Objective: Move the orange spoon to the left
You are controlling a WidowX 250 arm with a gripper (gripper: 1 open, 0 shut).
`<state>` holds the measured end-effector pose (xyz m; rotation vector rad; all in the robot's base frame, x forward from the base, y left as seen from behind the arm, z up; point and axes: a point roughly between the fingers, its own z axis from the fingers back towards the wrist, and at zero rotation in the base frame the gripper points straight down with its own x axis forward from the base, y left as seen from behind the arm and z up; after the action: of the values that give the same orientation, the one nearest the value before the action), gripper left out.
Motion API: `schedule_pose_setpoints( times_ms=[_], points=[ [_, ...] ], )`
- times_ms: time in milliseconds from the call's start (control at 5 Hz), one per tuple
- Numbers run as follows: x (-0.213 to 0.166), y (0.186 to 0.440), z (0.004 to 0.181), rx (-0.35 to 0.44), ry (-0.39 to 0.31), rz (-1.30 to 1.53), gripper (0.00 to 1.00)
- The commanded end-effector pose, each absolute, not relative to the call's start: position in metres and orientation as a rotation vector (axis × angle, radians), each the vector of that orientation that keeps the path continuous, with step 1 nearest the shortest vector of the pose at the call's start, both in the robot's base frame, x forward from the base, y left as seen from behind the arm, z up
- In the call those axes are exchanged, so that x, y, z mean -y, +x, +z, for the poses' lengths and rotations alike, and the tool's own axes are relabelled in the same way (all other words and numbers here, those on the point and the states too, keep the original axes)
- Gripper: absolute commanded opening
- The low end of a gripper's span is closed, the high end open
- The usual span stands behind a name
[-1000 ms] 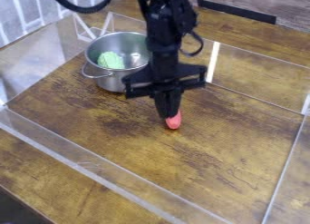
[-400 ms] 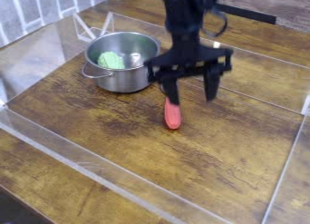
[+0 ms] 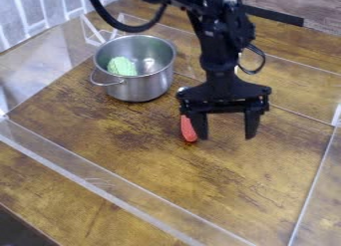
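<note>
The orange spoon [image 3: 188, 129] lies on the wooden table right of the pot, its orange-red handle showing; the bowl end is hidden behind the gripper. My gripper [image 3: 224, 127] hangs low over the table just right of the spoon, pointing down. Its two black fingers [image 3: 248, 123] stand wide apart, open, with nothing between them. The left finger is close beside the spoon; I cannot tell whether it touches.
A steel pot [image 3: 135, 67] with a green item [image 3: 124, 66] inside stands at the back left. Clear plastic walls [image 3: 80, 165] fence the table on the left, front and right. A white strip stands behind the arm.
The gripper was shut on the spoon's top end a second ago. It opened wide, let the spoon lie on the table, and moved right and lower, with its wrist rolled.
</note>
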<state>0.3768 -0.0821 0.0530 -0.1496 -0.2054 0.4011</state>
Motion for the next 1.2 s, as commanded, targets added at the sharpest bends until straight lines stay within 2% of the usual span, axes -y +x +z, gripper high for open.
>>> schedule_pose_setpoints(
  times_ms=[0, 200, 400, 600, 800, 1000],
  points=[
    [0.078, 0.386, 0.065, 0.267, -0.171, 0.402, 1.00],
    [0.067, 0.384, 0.054, 0.253, -0.150, 0.415, 1.00],
    [0.058, 0.382, 0.048, 0.249, -0.148, 0.426, 0.00],
    [0.046, 0.380, 0.054, 0.247, -0.148, 0.409, 0.00],
    [0.032, 0.378, 0.067, 0.240, -0.130, 0.387, 0.00],
    [0.045, 0.383, 0.078, 0.238, -0.125, 0.372, 0.00]
  ],
)
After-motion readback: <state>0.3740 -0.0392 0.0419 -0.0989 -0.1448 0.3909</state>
